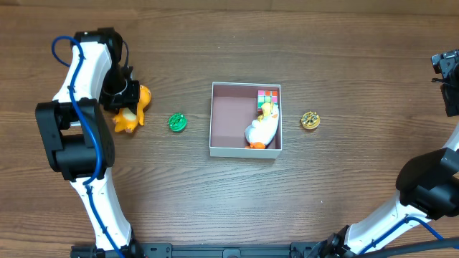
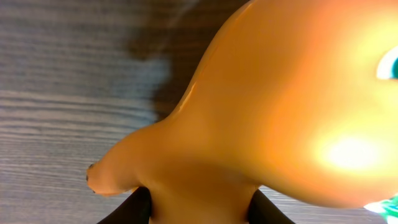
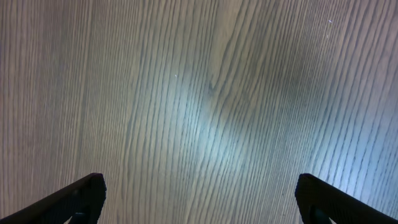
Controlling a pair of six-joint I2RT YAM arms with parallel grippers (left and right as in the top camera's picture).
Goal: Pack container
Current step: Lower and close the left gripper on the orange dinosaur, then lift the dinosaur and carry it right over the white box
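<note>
From overhead, the container (image 1: pixel 233 118) sits mid-table (image 1: pixel 344 57), open side up, with 2 toys along its right wall: a white duck (image 1: pixel 262 131) and a coloured cube (image 1: pixel 269 94) in the top right corner. A green toy (image 1: pixel 177 122) lies just left of it, a gold toy (image 1: pixel 310 120) just right. Far left, the left gripper (image 1: pixel 128 100) meets an orange toy (image 1: pixel 133 116). Left wrist view: both dark fingers (image 2: pixel 140 208) press the orange toy's narrow part — grasped. Right wrist view: the right gripper (image 3: pixel 199 183) hangs over wood, jaws spread wide — released.

The toy figure (image 1: pixel 134 109) is orange, the container (image 1: pixel 231 115) white-walled and pink, the block (image 1: pixel 269 94) seemingly multicoloured checks.
</note>
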